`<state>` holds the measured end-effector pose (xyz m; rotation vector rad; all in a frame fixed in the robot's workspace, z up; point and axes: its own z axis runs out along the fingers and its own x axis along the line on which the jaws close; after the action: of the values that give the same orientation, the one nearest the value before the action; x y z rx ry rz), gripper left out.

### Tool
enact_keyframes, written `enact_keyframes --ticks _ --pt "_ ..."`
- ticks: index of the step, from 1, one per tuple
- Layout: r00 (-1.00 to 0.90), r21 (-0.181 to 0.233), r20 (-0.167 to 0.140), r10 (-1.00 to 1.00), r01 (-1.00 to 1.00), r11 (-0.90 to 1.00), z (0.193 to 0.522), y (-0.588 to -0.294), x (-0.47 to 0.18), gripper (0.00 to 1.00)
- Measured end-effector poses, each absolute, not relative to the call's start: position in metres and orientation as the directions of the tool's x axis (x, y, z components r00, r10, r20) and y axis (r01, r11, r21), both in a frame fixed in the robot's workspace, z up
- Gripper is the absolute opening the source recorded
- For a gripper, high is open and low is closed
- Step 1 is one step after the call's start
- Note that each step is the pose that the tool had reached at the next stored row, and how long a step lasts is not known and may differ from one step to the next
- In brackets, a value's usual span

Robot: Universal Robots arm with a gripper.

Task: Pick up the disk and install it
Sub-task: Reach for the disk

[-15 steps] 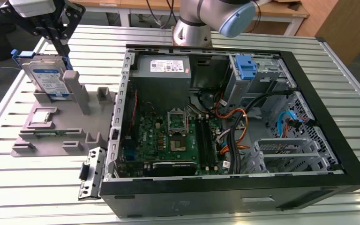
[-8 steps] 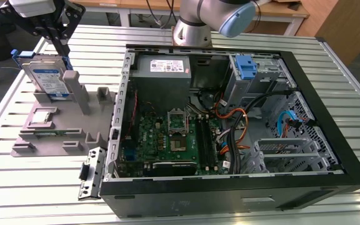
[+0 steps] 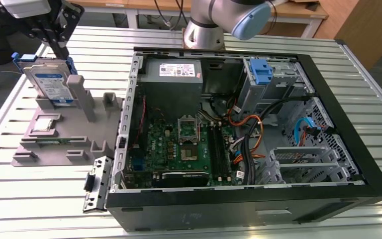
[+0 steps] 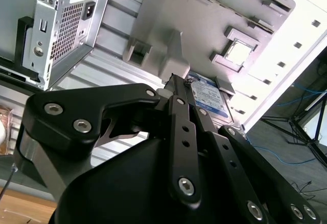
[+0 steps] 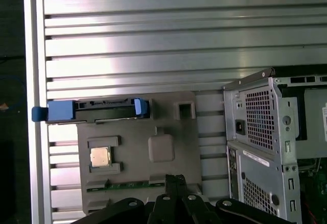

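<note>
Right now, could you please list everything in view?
Flat silver rectangular disk with blue plastic rails: one, silver and blue, upright in the fixture.
Grey plastic fixture: one, grey, exterior view's left.
Square processor chip: one, silver, seated in the fixture.
Open metal computer case: one, black, exterior view's right.
Power-supply box: one, grey, inside the case.
Motherboard: one, green, inside the case.
Plastic bracket: one, blue, case's drive bay.
Slatted metal table: one, silver, under everything.
Robot arm: one, grey and blue, beyond the case.
Gripper: one, black, shut, near the disk.
</note>
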<state>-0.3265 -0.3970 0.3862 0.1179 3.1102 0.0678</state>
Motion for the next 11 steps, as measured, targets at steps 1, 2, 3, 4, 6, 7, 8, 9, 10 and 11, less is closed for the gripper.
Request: enact_keyframes --ticks 1,2,3,4,6,7,8,9,10,11 --pt "-0.997 0.044 -0.026 0.076 0.075 0.996 0.3859 -0.3967 -0.3281 0.10" --pt "-0.997 0.044 -0.026 0.076 0.075 0.996 0.3856 -0.3964 -0.3298 0.10" --pt "-0.997 0.044 -0.025 0.076 0.075 0.996 0.3852 -0.3961 -0.3315 0.10" --pt "-0.997 0.044 -0.024 0.076 0.075 0.996 0.3848 -0.3957 -0.3331 0.10" --pt "-0.997 0.044 -0.024 0.076 0.075 0.996 0.3845 -0.3955 -0.3345 0.10" --pt "-0.997 0.044 -0.024 0.076 0.075 0.996 0.3846 -0.3955 -0.3346 0.10" --pt "-0.997 0.044 -0.024 0.076 0.075 0.996 0.3845 -0.3956 -0.3351 0.10" --pt "-0.997 0.044 -0.024 0.076 0.075 0.996 0.3843 -0.3955 -0.3351 0.10" --pt "-0.997 0.044 -0.024 0.076 0.075 0.996 0.3843 -0.3956 -0.3351 0.10" --pt "-0.997 0.044 -0.024 0.076 0.075 0.996 0.3842 -0.3956 -0.3351 0.10"
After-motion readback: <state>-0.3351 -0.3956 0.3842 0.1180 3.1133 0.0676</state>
